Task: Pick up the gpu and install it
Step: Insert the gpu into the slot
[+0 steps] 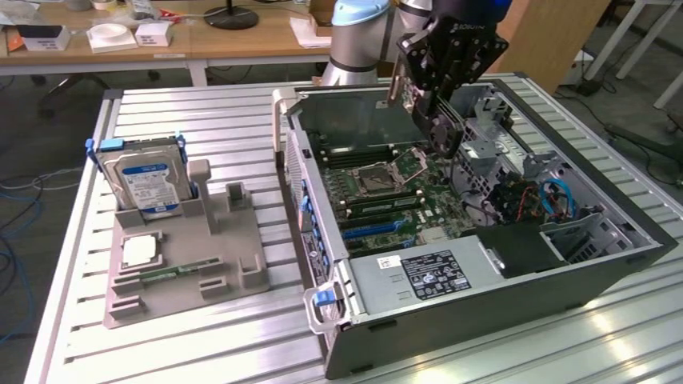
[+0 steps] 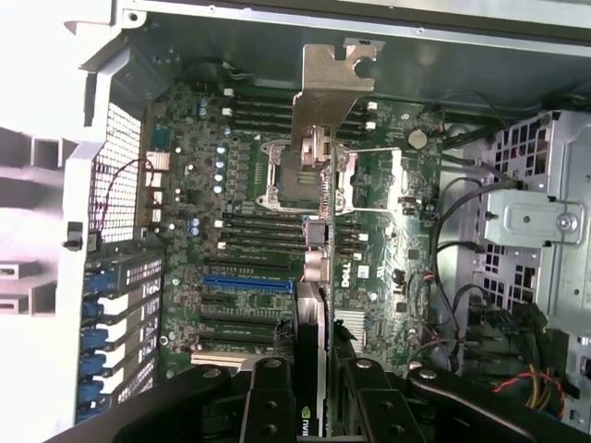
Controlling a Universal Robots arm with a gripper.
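My gripper [image 1: 442, 128] hangs over the open computer case [image 1: 597, 268], shut on the gpu [image 1: 401, 86], which it holds edge-on above the motherboard [image 1: 397, 200]. In the wrist view the gpu [image 2: 319, 277] runs as a thin dark card from between my black fingers [image 2: 271, 392] out to its silver bracket [image 2: 330, 83]. The gripper [image 2: 314, 374] clamps the card's near end. Under the card lie the processor socket [image 2: 300, 175] and a blue expansion slot [image 2: 247, 283]. The card is above the board, apart from the slots.
A grey parts holder [image 1: 197, 248] on the slatted table at the exterior view's left carries a blue-labelled hard drive [image 1: 149, 180], a chip [image 1: 141, 250] and a memory stick [image 1: 176, 272]. Inside the case sit the power supply [image 1: 421, 272], a metal drive cage [image 2: 536, 221] and loose cables [image 1: 545, 200].
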